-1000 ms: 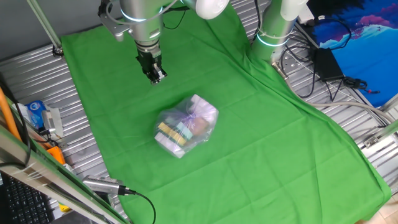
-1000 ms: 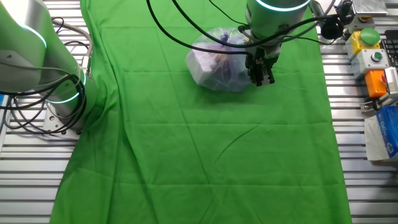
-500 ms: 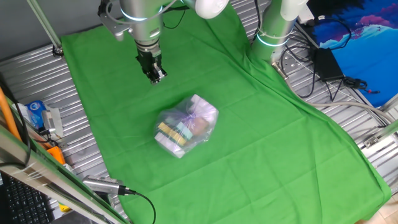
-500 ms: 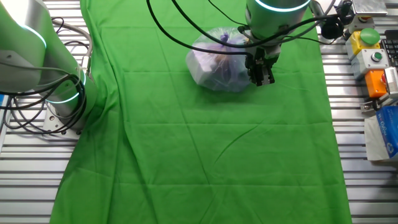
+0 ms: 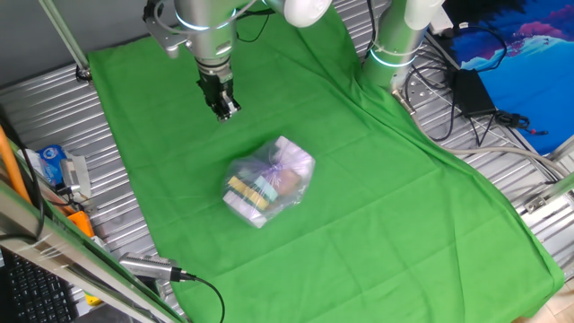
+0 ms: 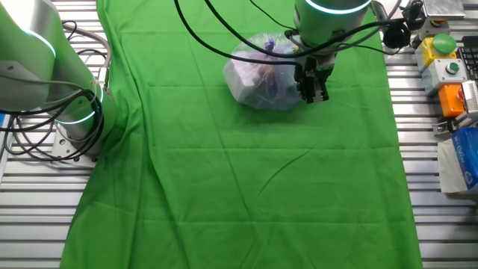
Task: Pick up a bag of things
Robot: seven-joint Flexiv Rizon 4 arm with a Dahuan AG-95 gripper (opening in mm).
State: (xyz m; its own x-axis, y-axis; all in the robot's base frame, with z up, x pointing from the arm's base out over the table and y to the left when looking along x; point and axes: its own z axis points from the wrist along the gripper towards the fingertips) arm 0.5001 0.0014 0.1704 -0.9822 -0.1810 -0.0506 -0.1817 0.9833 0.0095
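In one fixed view, going left to right, a blue-and-white packet [image 5: 52, 159] lies on the ribbed metal table [image 5: 45, 117] at the far left, off the green cloth [image 5: 377, 206]. The gripper [image 5: 224, 109] hangs over the cloth's upper left part, and the bag of things [image 5: 267, 182] sits near the cloth's middle, well apart from it. This view shows the bag's contents through the clear plastic: yellow, teal, brown and white items, and a purple-tinged gathered top [image 5: 289, 161]. A second arm's base [image 5: 393, 45] stands at the cloth's upper right edge.

The other fixed view looks from the opposite side; there the bag of things [image 6: 261, 73] appears pale and purplish, its contents hard to tell, and the gripper [image 6: 314, 91] overlaps its right side in the picture. That view shows a button box [image 6: 439, 56] and an orange block [image 6: 452, 99] on the right, beyond the cloth.

The gripper's fingers stand close together, a narrow gap at most, holding nothing and touching neither bag nor cloth.

Bare cloth surrounds the bag on every side; the cloth's left edge lies near the gripper
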